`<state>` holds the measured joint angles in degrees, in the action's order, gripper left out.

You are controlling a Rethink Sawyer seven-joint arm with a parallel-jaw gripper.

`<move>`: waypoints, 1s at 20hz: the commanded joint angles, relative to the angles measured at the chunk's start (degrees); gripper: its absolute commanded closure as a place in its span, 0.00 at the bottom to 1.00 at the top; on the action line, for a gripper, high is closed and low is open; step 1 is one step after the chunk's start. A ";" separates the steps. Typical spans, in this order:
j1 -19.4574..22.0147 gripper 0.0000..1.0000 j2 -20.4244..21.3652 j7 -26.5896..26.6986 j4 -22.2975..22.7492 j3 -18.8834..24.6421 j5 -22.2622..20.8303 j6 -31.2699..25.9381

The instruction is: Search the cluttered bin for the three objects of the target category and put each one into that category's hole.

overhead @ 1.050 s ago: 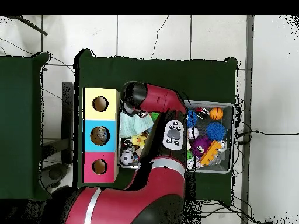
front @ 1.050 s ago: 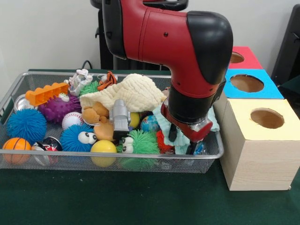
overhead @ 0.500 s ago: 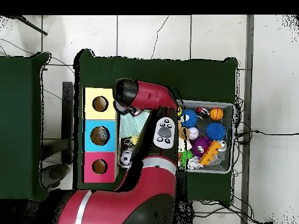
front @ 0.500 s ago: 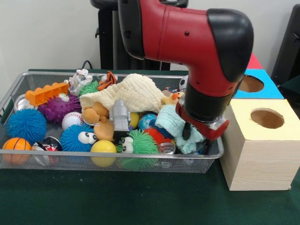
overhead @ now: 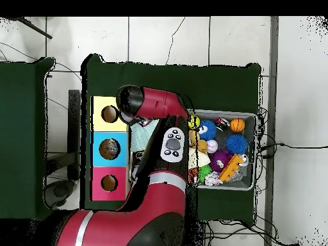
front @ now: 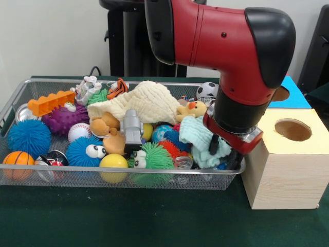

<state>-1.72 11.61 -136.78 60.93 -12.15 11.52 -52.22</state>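
Hand (front: 226,153) open at pale green cloth (front: 201,143) at wire bin's (front: 123,173) end; beside yellow-topped box (front: 284,159).

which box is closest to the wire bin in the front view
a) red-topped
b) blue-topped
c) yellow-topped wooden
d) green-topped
c: the yellow-topped wooden box with a round hole stands right beside the silver wire mesh bin, while the blue-topped box sits behind it, farther back.

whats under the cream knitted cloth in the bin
Beneath the cream cloth a brown plush toy and a grey robot figure poke out at its front edge. Anything deeper under it is covered.
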 commanded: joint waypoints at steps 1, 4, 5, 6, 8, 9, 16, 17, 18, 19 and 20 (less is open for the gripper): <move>-1.34 0.00 -3.96 -8.52 -1.90 4.85 1.67 -2.88; -1.90 0.00 -4.13 -8.92 -1.22 4.23 1.25 -1.38; -1.89 0.00 -4.06 -8.75 -0.87 4.21 1.17 -0.99; -1.89 0.00 -3.98 -8.58 -0.51 4.19 1.09 -0.59; -1.67 0.00 -3.76 -7.93 0.27 4.34 0.88 0.19; -1.48 0.00 -3.65 -7.52 0.76 4.37 0.71 0.69; 1.41 0.00 2.66 -0.77 8.81 4.32 -1.01 -2.18; 1.76 0.00 4.75 0.57 10.34 4.01 -1.32 -4.08; 2.01 0.00 6.97 1.87 11.77 3.77 -1.57 -6.42; 2.07 0.00 8.97 2.88 12.82 3.38 -1.92 -8.69; 2.13 0.00 10.40 3.55 13.41 3.17 -2.19 -10.66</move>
<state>-1.51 13.99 -136.78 64.06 -12.08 11.33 -52.76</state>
